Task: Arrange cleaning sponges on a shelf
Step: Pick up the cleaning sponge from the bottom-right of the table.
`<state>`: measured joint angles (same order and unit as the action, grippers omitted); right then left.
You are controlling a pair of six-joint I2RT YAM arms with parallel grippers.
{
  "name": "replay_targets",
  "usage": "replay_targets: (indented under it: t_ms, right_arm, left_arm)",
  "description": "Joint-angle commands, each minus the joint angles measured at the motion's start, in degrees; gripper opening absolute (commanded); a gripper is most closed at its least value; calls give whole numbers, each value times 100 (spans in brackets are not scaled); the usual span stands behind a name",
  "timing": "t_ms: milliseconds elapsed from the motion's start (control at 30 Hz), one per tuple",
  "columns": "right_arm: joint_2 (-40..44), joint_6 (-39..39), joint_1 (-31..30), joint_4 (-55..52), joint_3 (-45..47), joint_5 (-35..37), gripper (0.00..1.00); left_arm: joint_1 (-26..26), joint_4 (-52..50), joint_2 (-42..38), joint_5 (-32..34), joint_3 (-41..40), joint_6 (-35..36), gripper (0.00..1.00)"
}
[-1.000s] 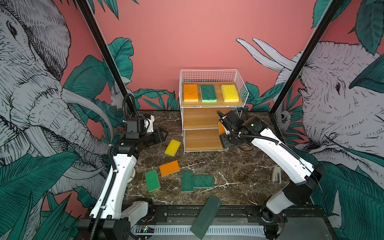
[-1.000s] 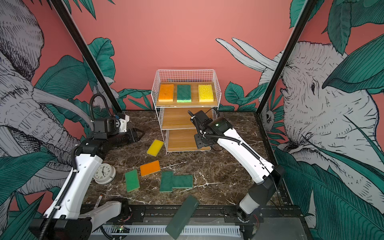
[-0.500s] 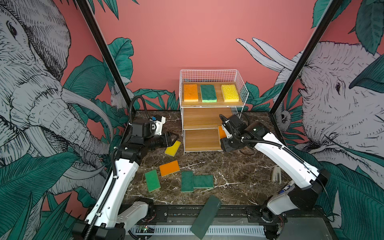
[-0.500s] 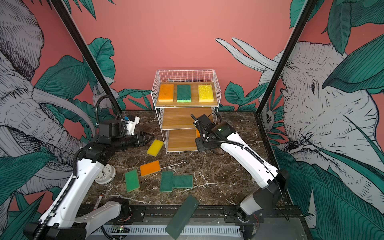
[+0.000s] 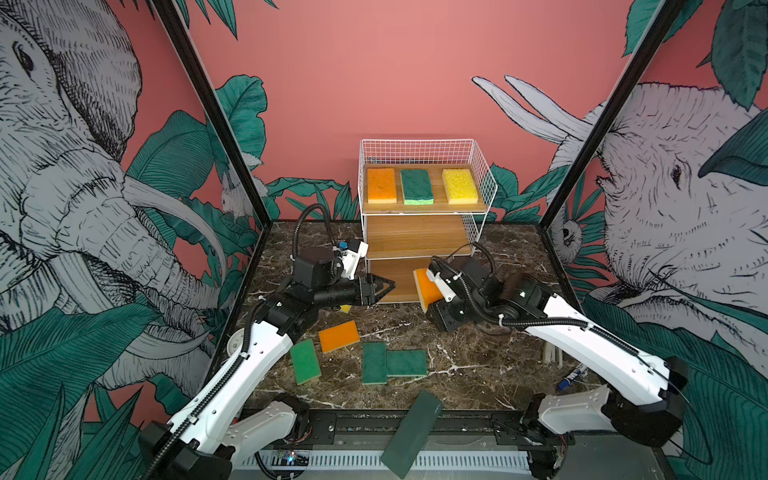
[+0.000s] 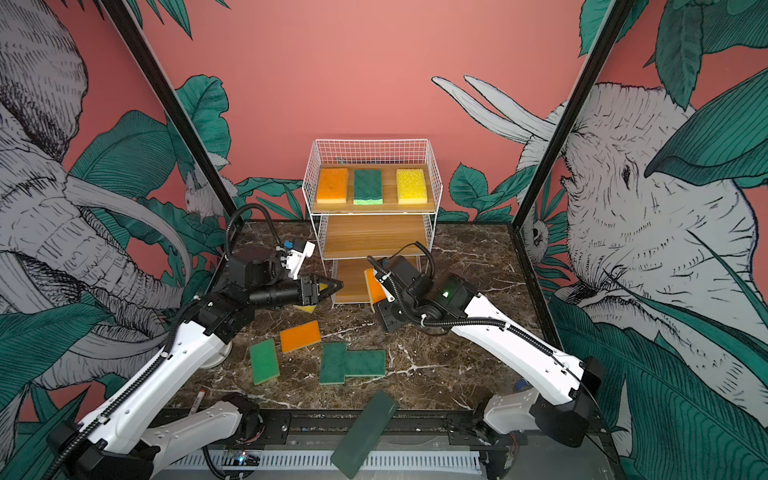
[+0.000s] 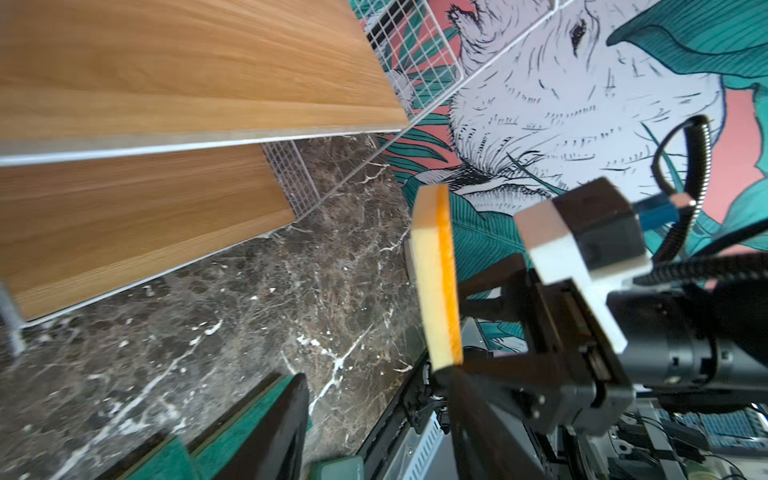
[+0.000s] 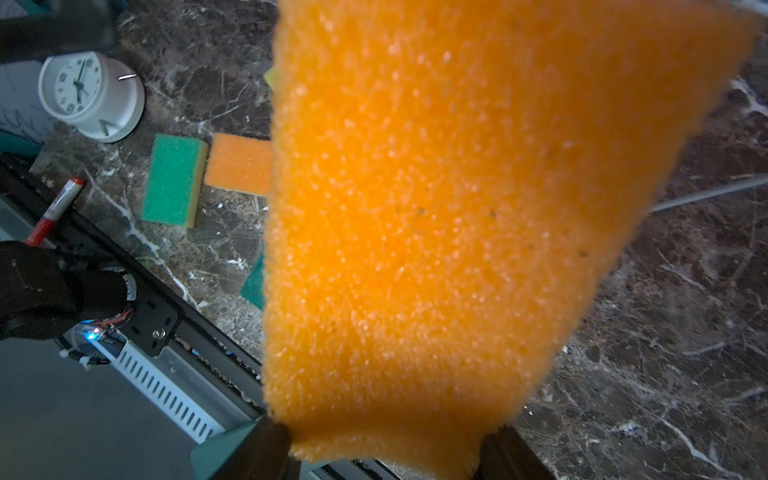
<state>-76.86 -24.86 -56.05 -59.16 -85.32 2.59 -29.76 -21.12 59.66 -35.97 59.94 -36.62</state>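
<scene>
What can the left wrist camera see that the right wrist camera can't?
Only the left wrist view shows the shelf, with its wooden boards and white wire grid. Only the right wrist view shows the white clock and the red marker. Both show the held orange sponge, edge-on in the left wrist view and filling the right wrist view, above the marble table.

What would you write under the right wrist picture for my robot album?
Right gripper holds an orange sponge close to the camera; a white clock stands on the marble table behind.

Yellow sponge [image 5: 345, 308] mostly hidden beneath left pincer [image 5: 380, 286].
</scene>
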Motion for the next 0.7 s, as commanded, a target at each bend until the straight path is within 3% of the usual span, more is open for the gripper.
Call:
replay_targets:
  t_ms: [0,467,667]
  right_arm:
    - [45,121,-250,197,9,165,60]
    - [-243,424,-771,115,-266,462,61]
    - [-507,656,-963,-47,-501,726,61]
  left_arm:
    - [-84,464,63,54,-33,-447,56]
    - [-456,587,235,-52,16,-723,57]
    - [-496,408,424,-212,77,-812,51]
